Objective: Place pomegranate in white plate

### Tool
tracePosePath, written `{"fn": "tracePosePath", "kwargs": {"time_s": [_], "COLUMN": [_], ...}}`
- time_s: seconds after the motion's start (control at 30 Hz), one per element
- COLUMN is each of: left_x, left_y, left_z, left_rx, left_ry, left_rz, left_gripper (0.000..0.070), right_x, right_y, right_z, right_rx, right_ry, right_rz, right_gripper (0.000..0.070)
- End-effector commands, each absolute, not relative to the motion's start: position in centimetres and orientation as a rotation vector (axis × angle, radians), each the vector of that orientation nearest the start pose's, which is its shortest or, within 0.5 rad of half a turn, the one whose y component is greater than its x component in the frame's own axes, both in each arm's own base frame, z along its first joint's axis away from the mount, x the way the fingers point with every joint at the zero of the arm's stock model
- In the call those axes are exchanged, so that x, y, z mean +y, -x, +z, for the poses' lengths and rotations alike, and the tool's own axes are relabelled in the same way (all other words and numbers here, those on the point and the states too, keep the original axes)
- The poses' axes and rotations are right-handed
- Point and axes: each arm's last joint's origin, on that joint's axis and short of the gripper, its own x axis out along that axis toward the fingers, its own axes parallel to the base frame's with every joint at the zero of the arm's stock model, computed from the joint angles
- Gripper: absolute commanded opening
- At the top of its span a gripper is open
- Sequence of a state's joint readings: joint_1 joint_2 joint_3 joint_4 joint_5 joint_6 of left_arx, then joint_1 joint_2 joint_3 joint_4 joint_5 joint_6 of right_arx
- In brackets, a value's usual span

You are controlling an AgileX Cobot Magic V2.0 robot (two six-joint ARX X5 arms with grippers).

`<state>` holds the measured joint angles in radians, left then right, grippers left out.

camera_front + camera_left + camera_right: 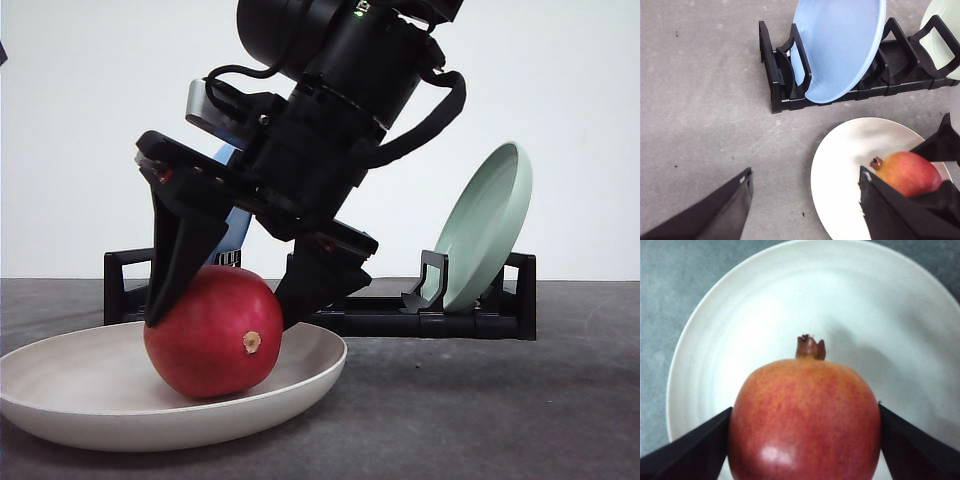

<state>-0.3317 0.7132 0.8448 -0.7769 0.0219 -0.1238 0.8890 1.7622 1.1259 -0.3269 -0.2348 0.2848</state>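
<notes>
— What are we seeing at the right hand (225,320)?

— We are seeing its two black fingers (185,255) pressing against opposite sides of the pomegranate (213,332), so the hand is gripping the fruit. In the right wrist view the fingers (687,452) are touching the red skin on both sides, and the brown crown is pointing away from the camera.

— And where is the pomegranate sitting?

— We are looking at it resting in the white plate (60,395), with its underside touching the plate's shallow floor, a little off the middle toward the rim on the robot's right. The tan nub is facing the front camera.

— What about the left hand (802,207)?

— In the left wrist view we are seeing its fingers (715,215) standing wide apart with nothing between them, hovering over the grey bench (700,100) beside the plate (845,150); the pomegranate (907,172) is lying beyond one fingertip.

— And further out?

— Behind the plate, a black dish rack (470,315) is standing on the bench, with a pale green plate (485,225) leaning in it on the robot's right and a blue plate (840,47) propped in it further left.
</notes>
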Motion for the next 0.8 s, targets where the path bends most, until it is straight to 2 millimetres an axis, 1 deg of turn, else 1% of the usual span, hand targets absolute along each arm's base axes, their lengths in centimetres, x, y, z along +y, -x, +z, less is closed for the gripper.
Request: {"fn": "tracePosePath", "kwargs": {"time_s": [0.0,0.03,0.1,0.13,0.2,0.3,0.37,0.47,0.57,0.67,0.77], "left_x": [-4.4,-4.4,-4.4,-4.4,-4.4,-4.4,-4.4,-4.4,-4.4,-4.4,-4.4], "left_y": [-12.6,-12.6,-12.6,-12.6,-12.6,-12.6,-12.6,-12.6,-12.6,-12.6,-12.6], "left_z": [31.3,31.3,31.3,31.3,31.3,31.3,31.3,31.3,31.3,31.3,31.3], "left_rx": [0.646,0.646,0.647,0.647,0.647,0.647,0.647,0.647,0.647,0.647,0.647], "left_ry": [0.013,0.013,0.014,0.014,0.014,0.014,0.015,0.017,0.018,0.018,0.018], "left_rz": [-0.307,-0.307,-0.307,-0.307,-0.307,-0.307,-0.306,-0.306,-0.305,-0.305,-0.305], "left_gripper": [0.0394,0.0394,0.0394,0.0394,0.0394,0.0393,0.0394,0.0393,0.0393,0.0393,0.0393], "right_x": [28.9,28.9,28.8,28.7,28.6,28.1,27.3,26.1,24.9,23.3,21.3], "right_y": [-22.0,-22.0,-22.0,-22.1,-22.0,-21.8,-21.4,-20.8,-20.3,-20.0,-19.8], "right_z": [18.9,19.0,19.3,19.6,20.3,22.0,23.4,25.3,26.7,27.4,27.3], "right_rx": [1.074,1.075,1.086,1.092,1.1,1.086,1.048,0.964,0.895,0.84,0.781], "right_ry": [0.087,0.084,0.065,0.051,0.033,0.042,0.077,0.163,0.195,0.175,0.138], "right_rz": [0.903,0.908,0.928,0.938,0.945,0.953,0.946,0.949,0.952,0.94,0.914], "right_gripper": [0.052,0.0554,0.0672,0.07,0.07,0.07,0.0691,0.0654,0.0654,0.0654,0.0654]}}
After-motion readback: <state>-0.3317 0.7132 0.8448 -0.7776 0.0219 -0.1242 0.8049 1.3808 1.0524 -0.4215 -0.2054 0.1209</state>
